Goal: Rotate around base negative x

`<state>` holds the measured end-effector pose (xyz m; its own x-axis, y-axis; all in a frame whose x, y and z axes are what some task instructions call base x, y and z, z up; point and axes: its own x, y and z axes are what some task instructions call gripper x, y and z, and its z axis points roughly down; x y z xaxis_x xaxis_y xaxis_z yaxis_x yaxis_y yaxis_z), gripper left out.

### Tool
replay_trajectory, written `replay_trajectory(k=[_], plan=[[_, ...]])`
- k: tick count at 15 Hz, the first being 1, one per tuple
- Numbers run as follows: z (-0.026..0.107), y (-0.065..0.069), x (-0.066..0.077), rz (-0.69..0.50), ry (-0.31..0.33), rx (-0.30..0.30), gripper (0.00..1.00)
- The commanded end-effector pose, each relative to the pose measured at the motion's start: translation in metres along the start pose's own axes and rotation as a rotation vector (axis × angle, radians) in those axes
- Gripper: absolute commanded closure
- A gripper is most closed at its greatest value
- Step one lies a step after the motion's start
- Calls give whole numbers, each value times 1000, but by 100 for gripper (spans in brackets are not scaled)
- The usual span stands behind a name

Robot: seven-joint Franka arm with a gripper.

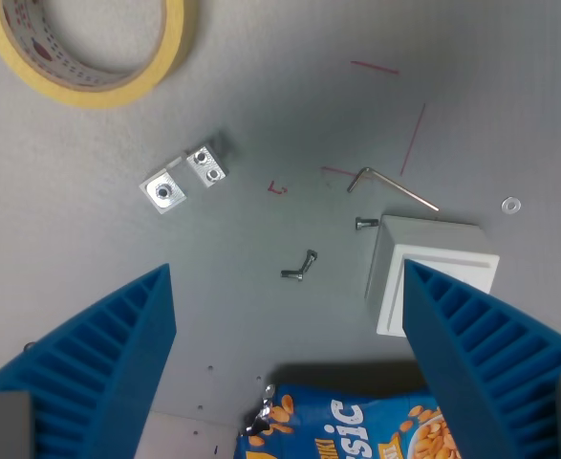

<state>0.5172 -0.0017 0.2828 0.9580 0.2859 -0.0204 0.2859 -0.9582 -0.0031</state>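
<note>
Two blue ribbed jaws spread wide apart — holding nothing, above a grey table (290, 134), white box (433, 268) beside the right one

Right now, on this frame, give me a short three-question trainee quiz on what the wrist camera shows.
1. True or false: the gripper is closed on the white box.
2. Which lies nearest the tape roll? A) Allen key B) metal bracket C) snack bag
3. How many washers lie near the wrist view's right edge?

Key: 1 false, the fingers stand apart, holding nothing; 2 B; 3 two.
</note>
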Motion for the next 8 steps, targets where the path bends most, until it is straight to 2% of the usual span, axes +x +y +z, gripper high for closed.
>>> replay_trajectory(k=[1,8], plan=[[-2,0,0,1,1,-14,0],[-2,0,0,3,-26,-103,0]])
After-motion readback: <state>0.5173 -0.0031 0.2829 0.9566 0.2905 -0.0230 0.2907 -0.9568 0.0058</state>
